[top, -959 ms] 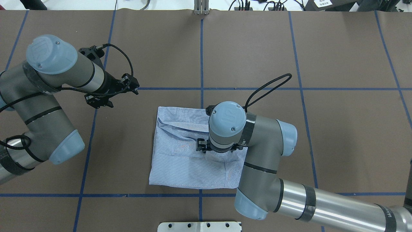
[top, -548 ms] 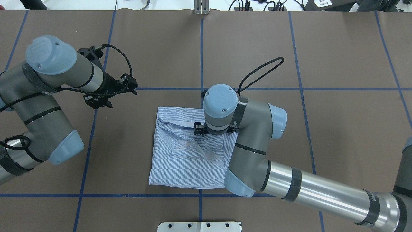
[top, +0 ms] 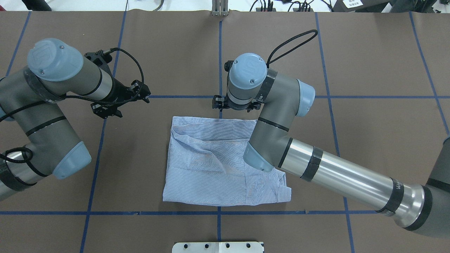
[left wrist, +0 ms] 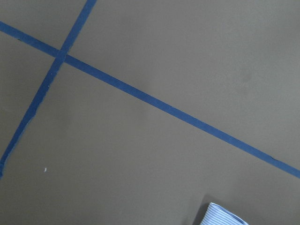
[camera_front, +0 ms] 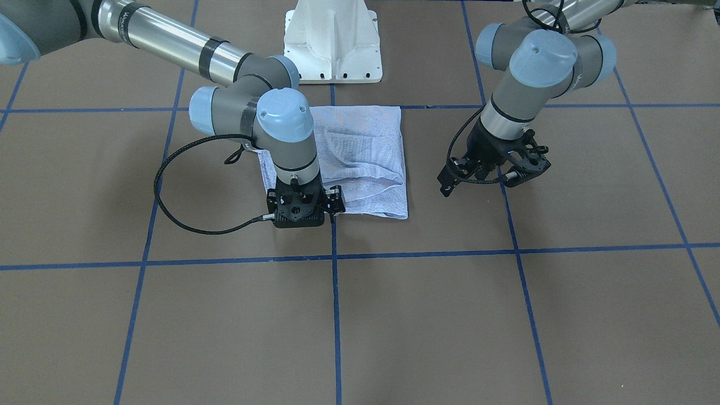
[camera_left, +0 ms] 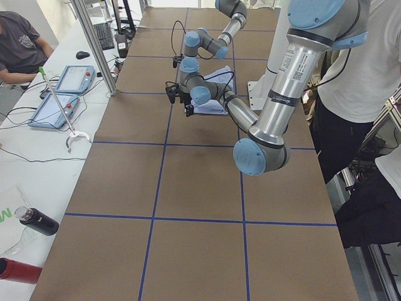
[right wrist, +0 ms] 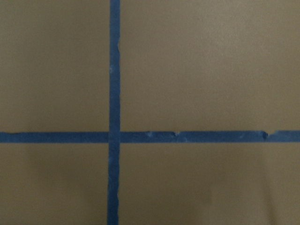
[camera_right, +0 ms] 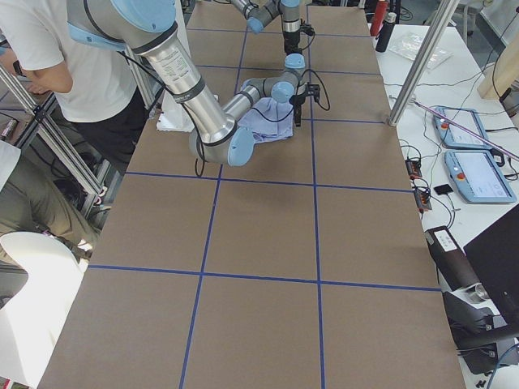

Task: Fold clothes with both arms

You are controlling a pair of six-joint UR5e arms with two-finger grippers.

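The striped blue-and-white shirt (top: 204, 165) lies folded into a rough square at the table's middle, also in the front view (camera_front: 365, 140). One corner of it shows in the left wrist view (left wrist: 222, 216). My right gripper (top: 235, 104) points down just past the shirt's far edge, over a blue tape crossing, and holds nothing. Its fingers are partly hidden behind the wrist and camera mount (camera_front: 298, 211), but it is open. My left gripper (top: 146, 94) hovers left of the shirt, apart from it, open and empty (camera_front: 446, 180).
Blue tape lines (top: 220, 63) divide the brown table into squares. The white pedestal base (camera_front: 332, 39) stands at the robot's edge. People (camera_left: 351, 81) (camera_right: 49, 57) stand beside the robot. A side bench holds tablets (camera_left: 69, 78) and bottles (camera_left: 34, 221).
My right arm has swept away from the robot across the shirt, from above its near middle to past its far edge, uncovering the shirt's near right corner. The left arm has barely moved.
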